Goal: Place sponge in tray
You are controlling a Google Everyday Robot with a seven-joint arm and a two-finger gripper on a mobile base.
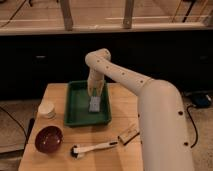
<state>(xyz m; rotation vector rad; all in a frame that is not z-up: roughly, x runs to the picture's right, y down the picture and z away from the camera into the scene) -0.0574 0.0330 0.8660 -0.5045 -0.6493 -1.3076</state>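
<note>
Tool (94,94) is hanging over the tray (74,116), gripping the sponge's (94,104) top edge; I am judging it light, soft and squashy, hanging just above the tray floor.

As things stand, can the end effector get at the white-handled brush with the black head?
Probably yes. The end effector sits over the dark green plastic tray at the pale grey-blue sponge; the white-handled brush lies in the open on the table's near side, nothing over it.
</note>
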